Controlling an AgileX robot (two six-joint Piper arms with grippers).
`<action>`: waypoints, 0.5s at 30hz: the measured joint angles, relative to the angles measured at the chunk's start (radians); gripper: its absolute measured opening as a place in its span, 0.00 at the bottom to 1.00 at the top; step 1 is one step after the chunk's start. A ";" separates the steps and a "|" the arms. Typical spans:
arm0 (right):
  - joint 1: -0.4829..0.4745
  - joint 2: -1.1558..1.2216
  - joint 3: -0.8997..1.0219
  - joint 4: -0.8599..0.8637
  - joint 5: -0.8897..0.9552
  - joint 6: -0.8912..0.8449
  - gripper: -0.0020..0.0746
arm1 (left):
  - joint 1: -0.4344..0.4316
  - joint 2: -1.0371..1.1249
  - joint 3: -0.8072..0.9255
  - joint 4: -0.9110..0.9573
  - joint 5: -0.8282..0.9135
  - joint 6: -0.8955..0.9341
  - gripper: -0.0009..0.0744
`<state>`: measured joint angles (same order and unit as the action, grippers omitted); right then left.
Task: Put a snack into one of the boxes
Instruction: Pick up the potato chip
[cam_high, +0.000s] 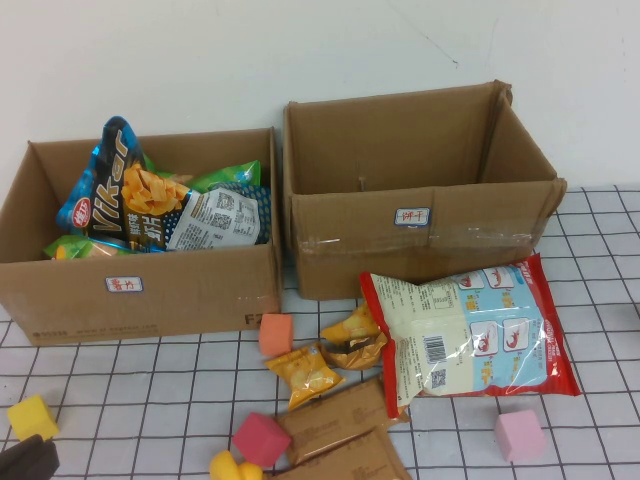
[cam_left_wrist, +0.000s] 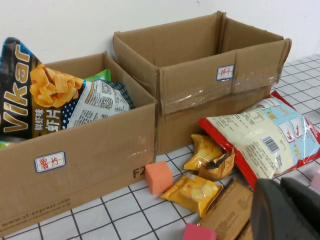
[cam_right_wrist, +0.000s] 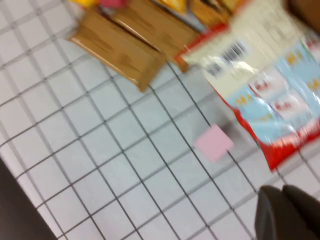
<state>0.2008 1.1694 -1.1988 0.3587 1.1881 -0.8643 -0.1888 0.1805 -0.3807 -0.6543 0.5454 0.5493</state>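
Two cardboard boxes fill the upper half of the high view: the left box (cam_high: 140, 290), already holding a Vikar chip bag (cam_high: 125, 200) and other packets, and the right box (cam_high: 420, 190), which looks empty. Below the right box, in the lower right of the frame, lies the likeliest snack to move, the large red-edged bag (cam_high: 470, 335), flat on the gridded table (cam_high: 600, 300), its upper edge resting against the box front and its long axis running roughly left to right. The right gripper (cam_right_wrist: 287, 212) shows only in its wrist view, in the lower right corner, hanging above the table with the bag toward the upper right of that picture and a pink cube (cam_right_wrist: 214, 142) to the gripper's left; its dark fingers are together. The left gripper (cam_left_wrist: 292, 207) sits at the lower right of its own view, near the bag's lower corner; its fingers are together, holding nothing. Smaller things crowd the bag's left side: two brown flat packets (cam_high: 335, 420), small orange snack packs (cam_high: 305, 370), an orange cube (cam_high: 275, 333), a red cube (cam_high: 262, 438) and a yellow cube (cam_high: 32, 415). I judge the right arm better placed, with nothing in its way.
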 joint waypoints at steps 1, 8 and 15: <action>0.008 0.018 -0.009 -0.026 -0.005 0.047 0.02 | 0.000 0.000 0.000 0.000 0.000 0.000 0.01; 0.017 0.166 -0.017 -0.044 -0.097 0.152 0.22 | 0.000 0.000 0.000 0.000 0.000 -0.002 0.01; 0.017 0.344 -0.018 0.003 -0.297 0.310 0.82 | 0.000 0.000 0.000 0.000 0.000 -0.002 0.01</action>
<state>0.2175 1.5136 -1.2170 0.3616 0.8913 -0.5543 -0.1888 0.1805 -0.3807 -0.6543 0.5454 0.5469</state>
